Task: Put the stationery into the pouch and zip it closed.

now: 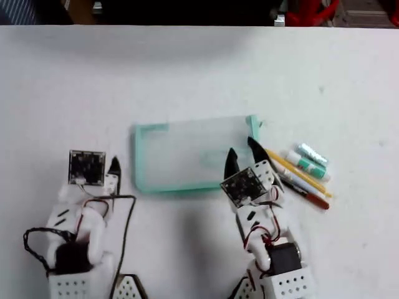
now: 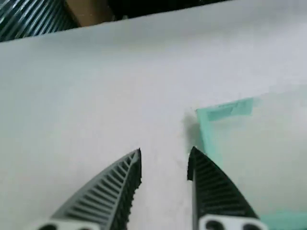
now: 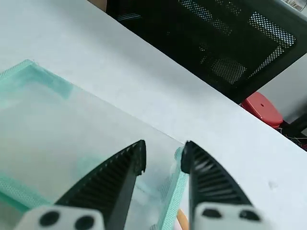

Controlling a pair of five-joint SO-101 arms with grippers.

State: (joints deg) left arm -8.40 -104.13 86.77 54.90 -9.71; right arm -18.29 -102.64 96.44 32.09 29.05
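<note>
Centrally on the white bench [image 1: 187, 75] lies the see-through pouch [image 1: 187, 152] with its teal rim.
Just right of it, pens and markers [image 1: 303, 171] sit bunched together, outside the pouch. The right fingers [image 1: 232, 163] hang parted over the pouch's right end, gripping nothing. At lower left of the frame, the left fingers [image 1: 114, 167] stand apart beside the pouch's left edge, also empty.
</note>
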